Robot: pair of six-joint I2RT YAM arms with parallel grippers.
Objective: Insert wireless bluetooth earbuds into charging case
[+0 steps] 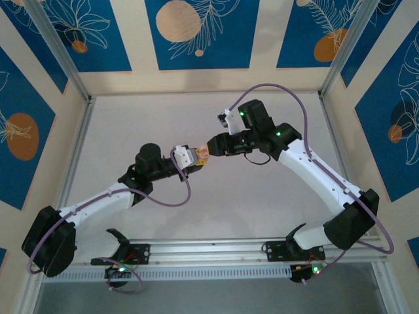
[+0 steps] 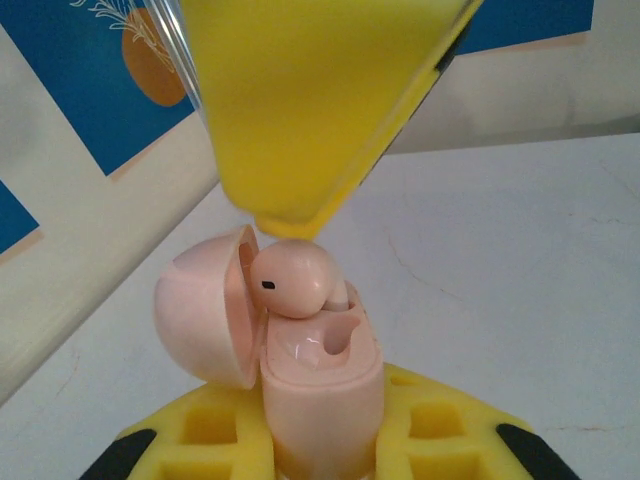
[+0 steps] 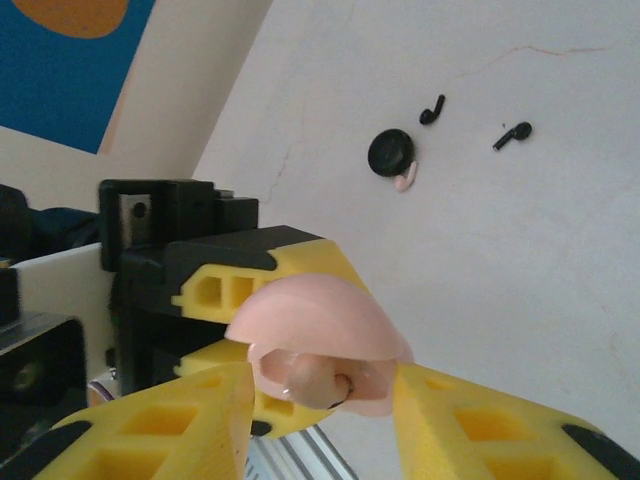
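Sitting half-seated in the charging case (image 2: 320, 390) the left end effector (image 2: 322, 445) clenches, the pink earbud (image 2: 292, 280) may tip if the seemingly released right end effector (image 3: 320, 420) brushes it.

Blue leaf-patterned panels (image 1: 200, 33) wall a pale table (image 1: 196, 118) edged with aluminium rails (image 1: 216, 247).
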